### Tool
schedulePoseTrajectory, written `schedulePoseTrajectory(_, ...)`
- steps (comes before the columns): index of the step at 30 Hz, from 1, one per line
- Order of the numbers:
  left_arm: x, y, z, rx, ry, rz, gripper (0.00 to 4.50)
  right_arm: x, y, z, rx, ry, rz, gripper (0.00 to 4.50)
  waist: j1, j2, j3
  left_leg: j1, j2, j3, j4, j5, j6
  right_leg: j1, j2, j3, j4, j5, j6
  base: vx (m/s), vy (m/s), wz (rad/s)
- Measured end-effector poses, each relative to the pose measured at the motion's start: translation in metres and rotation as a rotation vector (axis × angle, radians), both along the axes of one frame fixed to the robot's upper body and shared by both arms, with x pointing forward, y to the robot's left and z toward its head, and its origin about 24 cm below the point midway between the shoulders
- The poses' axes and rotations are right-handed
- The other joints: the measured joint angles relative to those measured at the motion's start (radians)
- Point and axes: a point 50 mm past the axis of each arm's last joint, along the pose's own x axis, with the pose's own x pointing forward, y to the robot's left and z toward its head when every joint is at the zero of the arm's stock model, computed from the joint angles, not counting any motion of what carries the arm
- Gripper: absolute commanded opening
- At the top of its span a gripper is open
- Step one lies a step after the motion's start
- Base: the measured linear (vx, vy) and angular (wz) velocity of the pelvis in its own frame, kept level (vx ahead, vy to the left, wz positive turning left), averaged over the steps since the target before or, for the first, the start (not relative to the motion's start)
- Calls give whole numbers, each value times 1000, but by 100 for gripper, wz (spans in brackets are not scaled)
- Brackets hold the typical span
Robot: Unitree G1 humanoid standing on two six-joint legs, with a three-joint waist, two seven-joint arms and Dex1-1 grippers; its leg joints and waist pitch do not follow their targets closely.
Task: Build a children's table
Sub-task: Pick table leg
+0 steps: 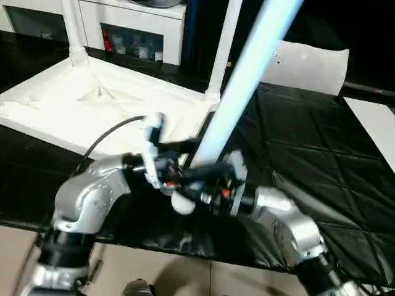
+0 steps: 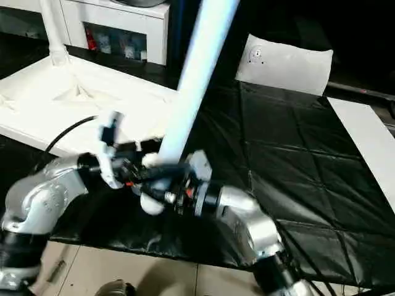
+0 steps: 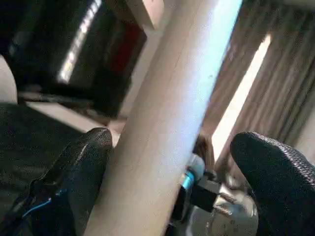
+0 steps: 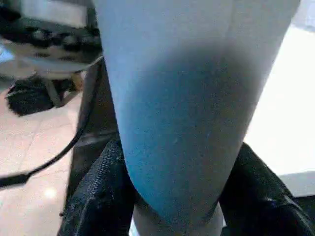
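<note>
The white table top lies upside down at the left with its ribbed underside up. Two white legs stand in its far corner sockets. A third long leg slants up toward the upper right over the mat. My right gripper is shut on this leg's thick lower end, and its fingers press both sides of the tube. My left gripper is open around the same leg just above. One finger touches the tube, while the other finger stands off it.
A black quilted mat covers the work surface. On its far side lies a flat whitish plastic bag, and a white sheet is at the right edge. A white cabinet stands behind. The mat's front edge drops to the floor.
</note>
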Motion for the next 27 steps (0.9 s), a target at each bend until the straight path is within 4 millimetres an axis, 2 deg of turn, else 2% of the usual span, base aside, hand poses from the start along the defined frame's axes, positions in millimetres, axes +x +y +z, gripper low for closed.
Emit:
schedulePoseTrajectory(4, 5, 9, 5, -100, 27, 127, 450, 11, -14, 2, 5, 13, -127, 190, -3, 0, 0, 0, 0, 0, 0, 0, 0, 0, 0, 0, 0, 1, -1, 0, 0, 0)
schedulePoseTrajectory(8, 13, 24, 10, -174, 20, 316, 450, 12, -12, 1, 12, 27, -143, 190, -4, 1, 0, 0, 1, 0, -1, 0, 0, 0, 1, 0, 0, 1, -1, 0, 0, 0)
schedulePoseTrajectory(9, 16, 28, 10, -163, 12, 369, 450, 12, -12, 2, 10, 27, -145, 190, -4, 1, 0, 0, 1, 0, -1, 0, 0, 0, 1, 0, -1, 1, -1, 0, 0, 0)
schedulePoseTrajectory(13, 27, 38, -7, 106, -9, 556, 450, 14, -11, 3, -13, 19, -145, 190, -2, 0, 0, 0, 1, 0, -1, 0, 0, 0, 1, 0, -1, 0, 0, 0, 0, 0)
schedulePoseTrajectory(16, 29, 31, -14, 231, -28, 570, 450, 13, -8, 1, -38, 27, -144, 190, -1, 1, 0, -1, 0, 0, -1, 0, 0, 0, 0, 0, -2, 0, 0, 0, 0, 0)
schedulePoseTrajectory(20, 26, 11, -14, 280, -62, 526, 450, 13, -6, -1, -67, 27, -145, 190, -3, 1, 1, -1, 0, 0, -1, 0, 0, -1, 0, 0, -1, 0, 0, 0, 0, 0)
schedulePoseTrajectory(27, 22, 2, -6, 318, -139, 472, 450, 14, -7, -1, -80, 21, -156, 190, -6, 4, 2, 0, 1, 0, -3, 0, 0, -1, 1, 0, -1, 0, 0, 0, 0, 0)
